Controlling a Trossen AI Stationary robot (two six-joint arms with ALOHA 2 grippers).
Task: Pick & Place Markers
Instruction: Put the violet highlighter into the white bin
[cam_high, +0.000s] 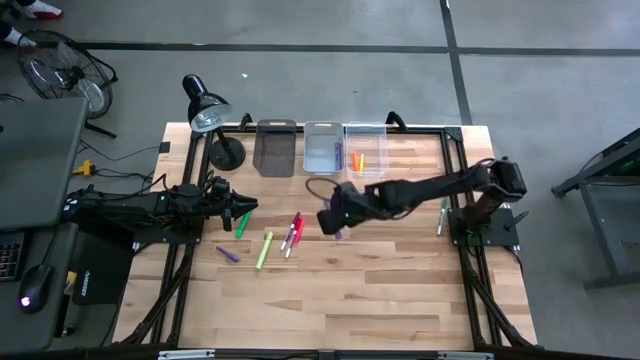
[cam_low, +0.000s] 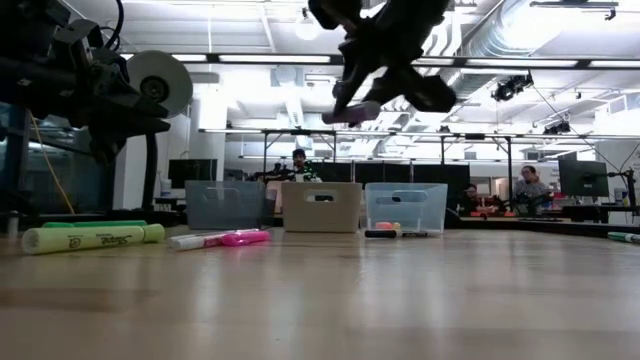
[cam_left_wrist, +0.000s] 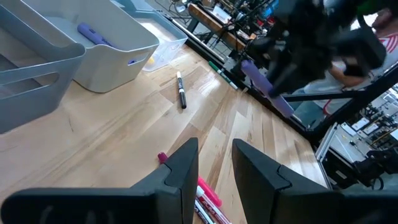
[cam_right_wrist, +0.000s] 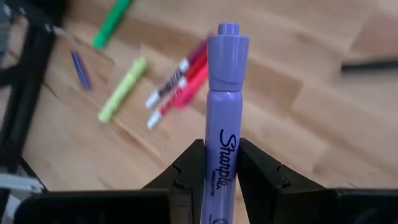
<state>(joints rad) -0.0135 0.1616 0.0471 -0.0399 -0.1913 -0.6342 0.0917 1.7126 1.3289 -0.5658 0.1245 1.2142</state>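
Purple marker (cam_right_wrist: 221, 118) between right gripper (cam_right_wrist: 219, 163) fingers (above table (cam_high: 380, 290)).

One cam overhead, one level with the table (cam_high: 330, 290), two on wrists; all but the right wrist one catch the bins (cam_high: 322, 147).

Grey concrete floor (cam_high: 330, 25), floor fan (cam_high: 62, 72), black desk lamp (cam_high: 207, 108), ceiling strip lights (cam_low: 265, 58), seated people (cam_low: 530, 188)
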